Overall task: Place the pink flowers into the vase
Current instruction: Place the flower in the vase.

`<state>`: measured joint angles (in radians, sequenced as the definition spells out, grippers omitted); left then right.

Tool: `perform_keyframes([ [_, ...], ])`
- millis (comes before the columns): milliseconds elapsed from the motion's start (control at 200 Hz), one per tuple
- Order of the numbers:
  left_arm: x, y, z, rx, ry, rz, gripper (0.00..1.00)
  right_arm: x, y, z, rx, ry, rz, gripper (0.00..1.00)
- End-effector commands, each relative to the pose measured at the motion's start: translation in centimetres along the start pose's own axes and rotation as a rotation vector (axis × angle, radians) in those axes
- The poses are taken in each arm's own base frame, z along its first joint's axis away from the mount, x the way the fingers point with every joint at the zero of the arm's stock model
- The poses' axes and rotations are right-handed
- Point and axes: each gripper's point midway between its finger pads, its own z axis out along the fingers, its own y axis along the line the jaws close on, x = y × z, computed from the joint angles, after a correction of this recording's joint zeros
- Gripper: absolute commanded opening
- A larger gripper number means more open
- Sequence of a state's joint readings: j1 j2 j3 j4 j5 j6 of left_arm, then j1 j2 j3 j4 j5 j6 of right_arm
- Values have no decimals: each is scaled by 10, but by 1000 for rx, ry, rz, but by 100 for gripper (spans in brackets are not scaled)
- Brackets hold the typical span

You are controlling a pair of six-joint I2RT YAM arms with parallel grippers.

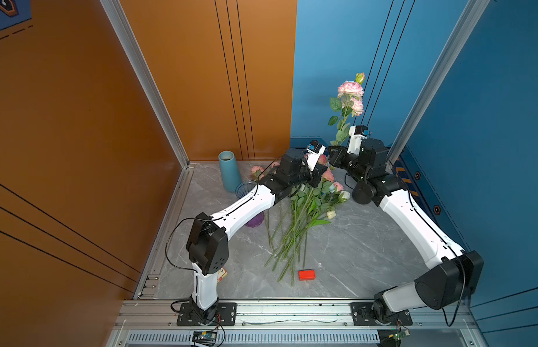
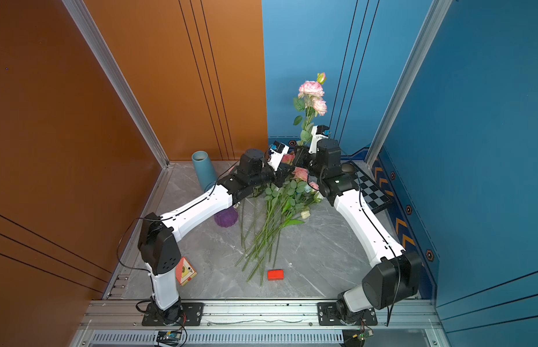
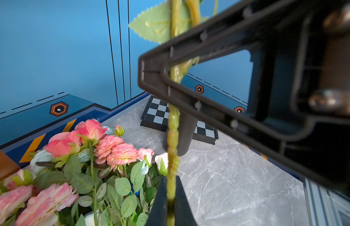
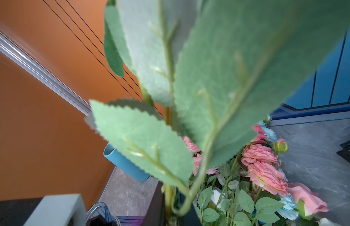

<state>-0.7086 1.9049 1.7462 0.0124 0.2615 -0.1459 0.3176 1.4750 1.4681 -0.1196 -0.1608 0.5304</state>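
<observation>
The pink flower stem (image 1: 345, 115) looks light and springy — top-heavy with soft heads, so best held low on the bare stalk. It stands upright, heads well above both hands. The left hand (image 3: 171, 203) is clamped on the stalk; just above it, the right hand (image 3: 166, 76) encloses the stem — whether gripping, I cannot tell. The blue vase (image 1: 229, 171) stands well off beyond the left hand.

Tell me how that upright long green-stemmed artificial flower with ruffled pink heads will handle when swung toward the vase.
The upright pink flower is probably top-heavy: its heads stand far above the left gripper pinching its stem, so expect sway. It stands straight, so the stem is likely wire-stiff. Its broad leaves may snag the flower pile.
</observation>
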Motion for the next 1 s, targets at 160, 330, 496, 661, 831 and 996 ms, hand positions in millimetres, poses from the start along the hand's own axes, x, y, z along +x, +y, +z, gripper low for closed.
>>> perform_keyframes([
  [160, -43, 35, -19, -121, -138, 30, 0, -22, -5, -33, 26, -64, -22, 53],
  [330, -79, 64, -44, -226, -220, 92, 0, -31, -17, -50, 54, -94, -21, 82],
  [496, -131, 94, -76, -329, -365, 151, 0, -26, -21, -56, 60, -84, -21, 100],
  [661, -190, 134, -119, -443, -532, 226, 0, -12, -21, -60, 52, -51, -18, 100],
  [831, -230, 177, -165, -550, -690, 331, 0, 6, -19, -63, 35, -6, -23, 100],
  [996, -249, 210, -202, -682, -795, 431, 0, 27, -16, -58, 24, 51, -35, 100],
])
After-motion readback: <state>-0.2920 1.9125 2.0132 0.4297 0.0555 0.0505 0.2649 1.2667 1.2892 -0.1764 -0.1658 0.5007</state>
